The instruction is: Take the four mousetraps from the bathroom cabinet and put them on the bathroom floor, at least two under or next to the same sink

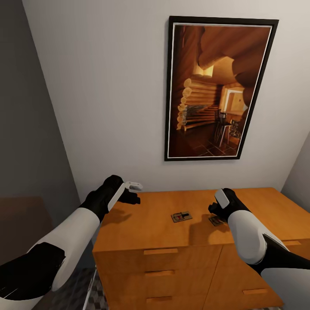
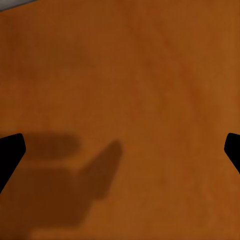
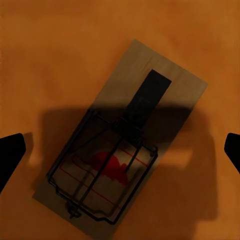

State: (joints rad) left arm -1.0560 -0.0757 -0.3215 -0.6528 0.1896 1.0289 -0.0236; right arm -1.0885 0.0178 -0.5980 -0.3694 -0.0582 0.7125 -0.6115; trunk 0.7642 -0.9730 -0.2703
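Mousetrap [image 3: 117, 137] lies diagonal (flat) — cabinet [image 1: 146, 224] top.

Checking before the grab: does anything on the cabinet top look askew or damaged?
Nothing stands out. Two mousetraps lie flat on the cabinet: one mid-top, one beneath the open right gripper, looking intact.

An orange-brown wooden chest of drawers [image 1: 163, 254] carries a pale tan rectangular mousetrap board [image 3: 120, 135] with black wire and a red mark, beneath a black-framed picture [image 1: 217, 88] of amber log walls on a white wall [image 1: 99, 86].
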